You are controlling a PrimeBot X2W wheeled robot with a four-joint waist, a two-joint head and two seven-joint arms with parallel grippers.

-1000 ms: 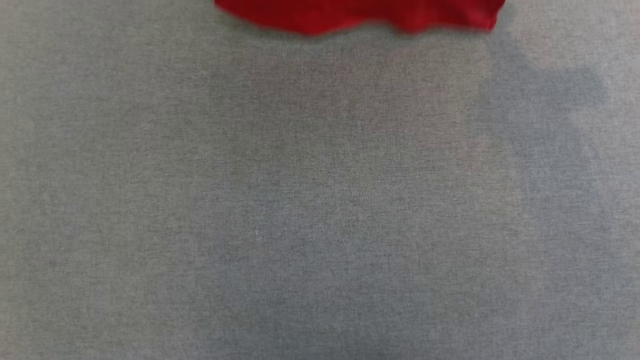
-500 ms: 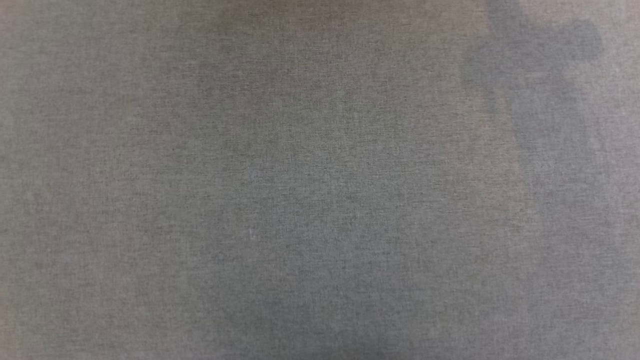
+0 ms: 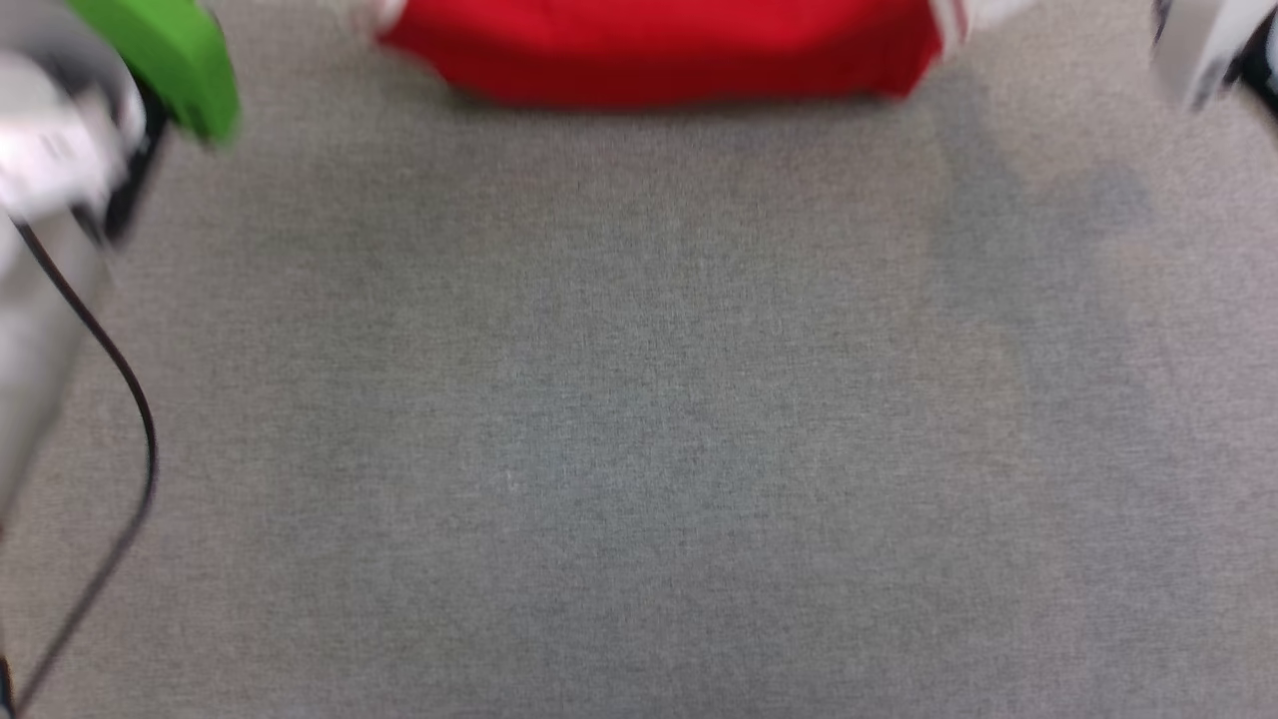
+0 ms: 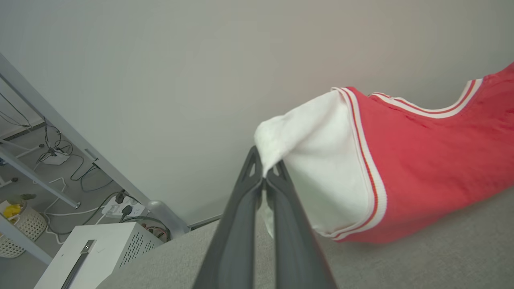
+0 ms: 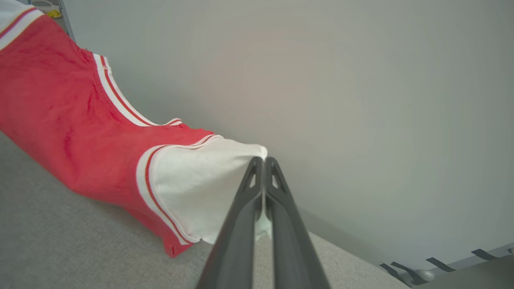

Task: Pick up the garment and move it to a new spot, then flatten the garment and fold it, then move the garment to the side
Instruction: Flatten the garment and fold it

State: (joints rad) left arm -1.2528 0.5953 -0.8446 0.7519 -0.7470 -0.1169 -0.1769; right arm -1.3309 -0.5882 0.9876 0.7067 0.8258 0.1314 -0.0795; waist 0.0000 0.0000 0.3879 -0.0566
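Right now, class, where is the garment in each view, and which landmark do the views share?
Head view: garment, top edge, centre.
Left wrist view: right half, white sleeve pinched in the left pincer.
Right wrist view: left half, other white sleeve pinched in the right pincer.
Shared landmark: grey cloth surface beneath it.

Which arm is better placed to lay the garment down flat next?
Neither leads: the left tool is shut on one white sleeve of the garment, the right tool on the other, so both likely lower together.
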